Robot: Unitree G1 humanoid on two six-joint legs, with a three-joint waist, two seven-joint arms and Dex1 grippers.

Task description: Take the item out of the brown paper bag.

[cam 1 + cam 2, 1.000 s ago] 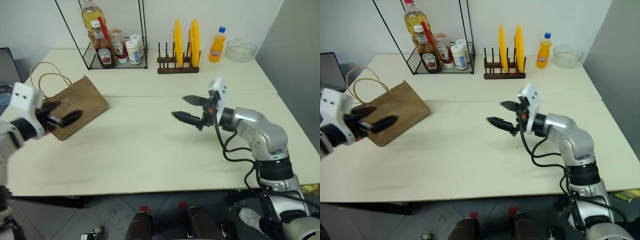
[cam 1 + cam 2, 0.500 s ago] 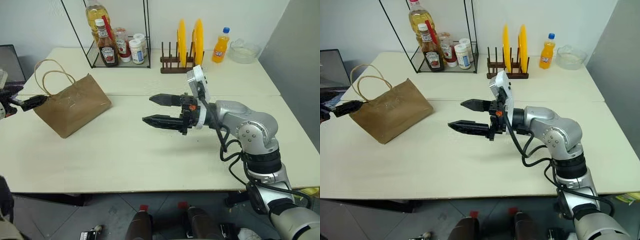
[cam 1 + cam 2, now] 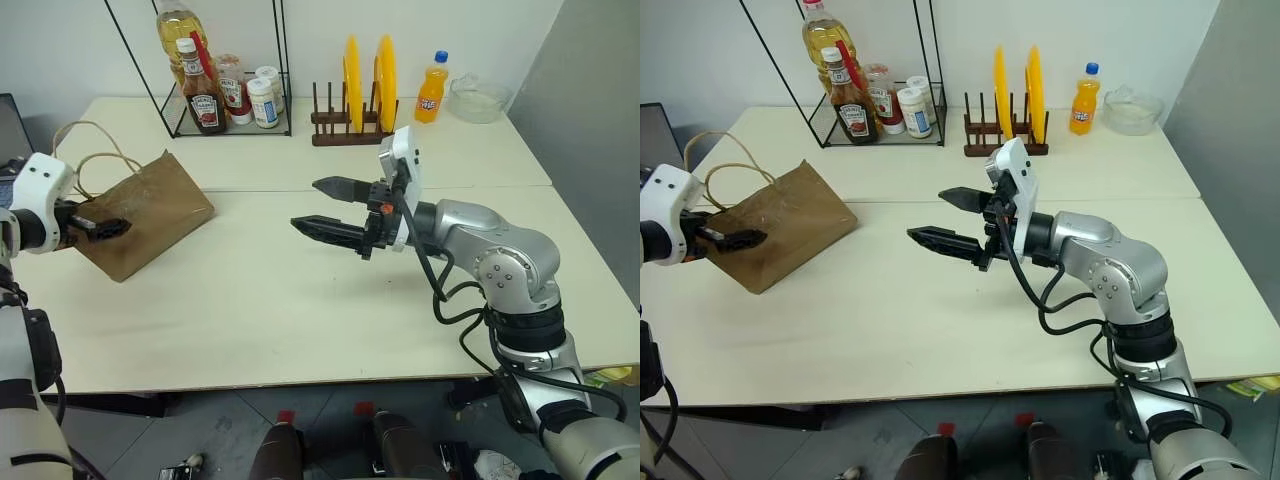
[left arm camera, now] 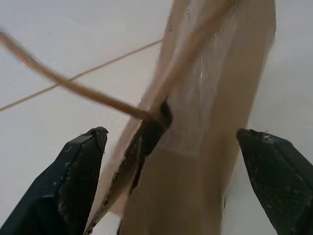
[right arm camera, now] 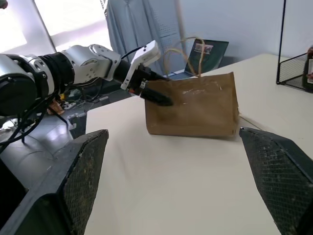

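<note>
Zero sign of the cola bottle so far, so my guess is it's sitting inside the brown paper bag [image 3: 140, 215], which lies crumpled and leaning on the near-left part of the table [image 3: 300, 300]. Can't see into the bag from any angle, so that's a judgement call, not something visible. Its two pale string handles [image 3: 85, 160] loop up off the top edge toward the back-left.

Progress-wise, nothing is out yet. The left gripper [image 3: 100, 227] is right at the bag's top edge on its left side, fingers spread wide. In the left wrist view the bag's edge and a handle string sit between the two black fingers [image 4: 73, 181], but they aren't pinching anything. Whether a fingertip touches the paper, I can't tell.

The right gripper [image 3: 325, 205] hangs over the middle of the table, well apart from the bag, pointing toward it with jaws wide open and nothing in them.

So what's left is pretty much everything: hold or open the bag's mouth, reach in, grab the bottle, pull it clear.

Other stuff around: a wire rack [image 3: 225, 70] at the back holds a ketchup bottle [image 3: 202, 100], a big oil bottle and a few small jars. Beside it a wooden dish rack [image 3: 350, 128] carries two yellow plates [image 3: 368, 70] standing on edge, then an orange soda bottle [image 3: 433, 90] and a glass bowl [image 3: 480, 98] further right
</note>
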